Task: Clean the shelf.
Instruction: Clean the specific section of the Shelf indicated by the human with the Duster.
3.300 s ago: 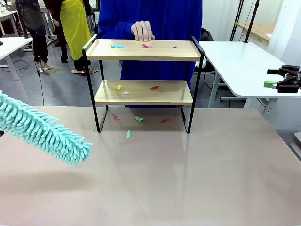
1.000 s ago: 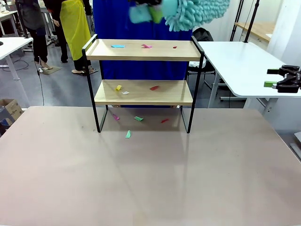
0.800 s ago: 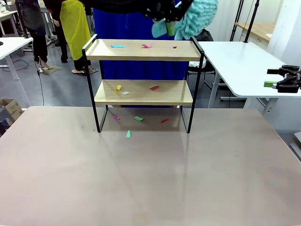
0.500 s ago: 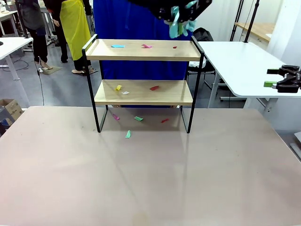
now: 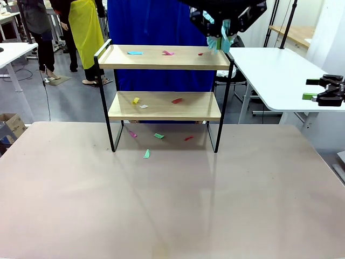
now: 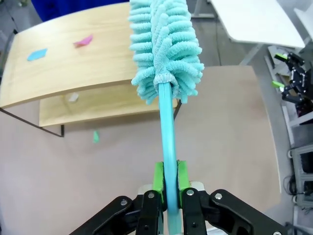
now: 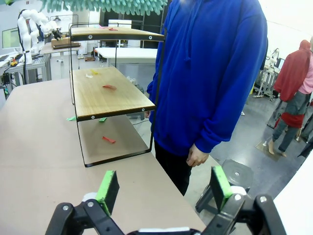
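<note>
The shelf [image 5: 161,58] stands at the far side of the tabletop [image 5: 172,205], with paper bits on it. My left tool [image 6: 169,172] squeezes the handle of the fluffy blue-green duster [image 6: 165,54] above the shelf's right end. My right tool [image 7: 164,188] is wide open, holding nothing.

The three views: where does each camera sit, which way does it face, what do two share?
Front view: fixed at the table's near side, faces the shelf and the person; left tool at top, right tool far right.
Left wrist view: above the shelf, looks down along the duster; left tool shut on its handle.
Right wrist view: beside the table, faces the shelf's end and person; right tool open.
Shared: both wrist views show shelf and duster.
</note>
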You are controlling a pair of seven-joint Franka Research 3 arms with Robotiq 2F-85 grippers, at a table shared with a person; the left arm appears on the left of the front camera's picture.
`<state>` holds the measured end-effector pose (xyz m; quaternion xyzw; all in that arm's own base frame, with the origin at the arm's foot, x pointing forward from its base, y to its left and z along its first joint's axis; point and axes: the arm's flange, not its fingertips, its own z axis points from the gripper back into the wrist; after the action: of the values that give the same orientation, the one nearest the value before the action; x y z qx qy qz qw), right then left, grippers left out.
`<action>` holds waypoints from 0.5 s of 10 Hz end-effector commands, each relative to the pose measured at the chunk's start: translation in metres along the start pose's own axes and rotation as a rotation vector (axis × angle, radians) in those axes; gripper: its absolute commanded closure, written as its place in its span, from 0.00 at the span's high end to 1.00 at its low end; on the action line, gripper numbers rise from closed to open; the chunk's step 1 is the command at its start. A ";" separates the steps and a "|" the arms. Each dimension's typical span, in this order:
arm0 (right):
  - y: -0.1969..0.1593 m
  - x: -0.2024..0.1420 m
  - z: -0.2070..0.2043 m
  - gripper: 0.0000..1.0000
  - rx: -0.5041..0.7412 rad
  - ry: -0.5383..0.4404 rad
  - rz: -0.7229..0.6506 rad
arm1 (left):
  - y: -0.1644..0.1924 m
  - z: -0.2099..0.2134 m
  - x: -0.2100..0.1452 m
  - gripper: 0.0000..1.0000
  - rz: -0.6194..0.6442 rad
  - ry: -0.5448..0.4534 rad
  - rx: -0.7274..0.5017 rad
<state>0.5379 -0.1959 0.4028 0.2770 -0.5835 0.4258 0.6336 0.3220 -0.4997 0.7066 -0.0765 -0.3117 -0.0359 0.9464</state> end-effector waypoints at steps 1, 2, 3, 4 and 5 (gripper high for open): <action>0.001 0.002 -0.001 1.00 0.001 -0.001 0.003 | -0.011 -0.004 0.009 0.13 0.045 -0.015 0.025; 0.001 0.002 -0.001 1.00 0.001 -0.001 0.003 | -0.010 -0.012 0.006 0.13 0.056 -0.006 0.030; 0.001 0.002 -0.001 1.00 0.001 -0.001 0.003 | -0.011 -0.022 0.005 0.13 0.051 0.009 0.019; 0.001 0.002 -0.001 1.00 0.001 -0.001 0.003 | -0.010 -0.029 0.001 0.13 0.054 0.034 0.025; 0.001 0.002 -0.001 1.00 0.001 -0.001 0.003 | -0.008 -0.036 0.000 0.13 0.062 0.054 0.024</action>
<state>0.5380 -0.1959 0.4028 0.2771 -0.5835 0.4258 0.6336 0.3430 -0.5144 0.6772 -0.0668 -0.2902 -0.0184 0.9544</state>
